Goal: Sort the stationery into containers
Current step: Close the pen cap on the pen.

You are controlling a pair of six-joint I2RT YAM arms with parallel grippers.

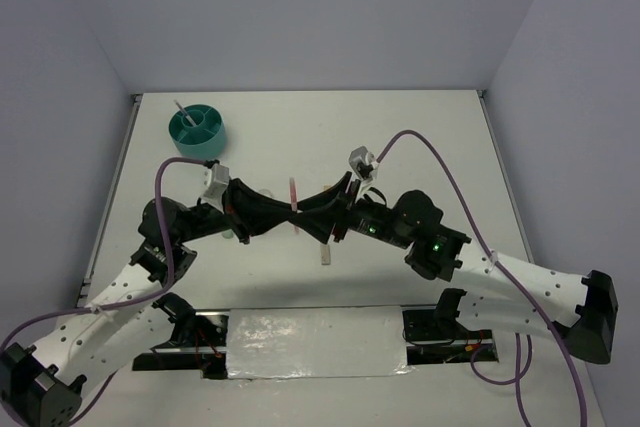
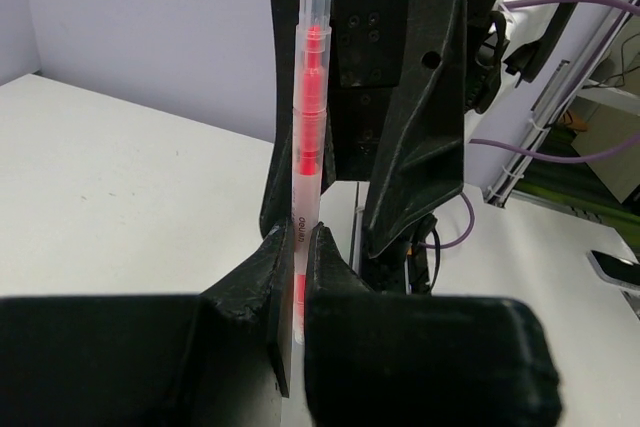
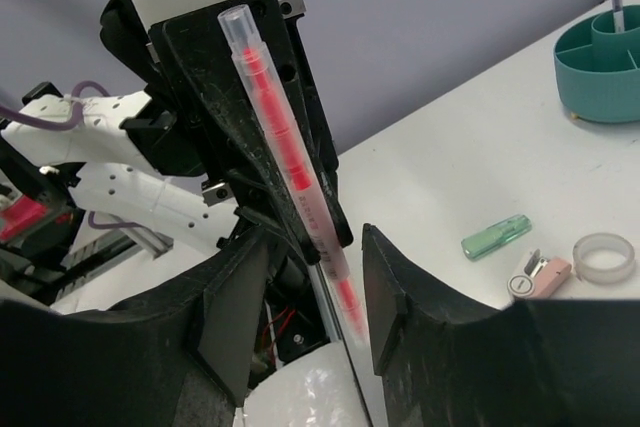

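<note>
A thin pink pen [image 1: 293,193] with a clear barrel stands upright between my two grippers above the middle of the table. My left gripper [image 2: 300,239] is shut on the pen [image 2: 307,117] near its lower part. My right gripper [image 3: 317,239] is open, with its jaws on either side of the same pen [image 3: 290,157] and gaps on both sides. In the top view the left gripper [image 1: 283,213] and the right gripper [image 1: 308,213] face each other. The round teal cup [image 1: 197,130] stands at the far left with a thin pen in it; it also shows in the right wrist view [image 3: 600,69].
On the table lie a pale green oblong piece [image 3: 495,237], a pink piece [image 3: 541,275] and a clear ring [image 3: 604,257]. A small pale piece [image 1: 325,252] lies under the grippers. A shiny strip [image 1: 315,345] runs along the near edge.
</note>
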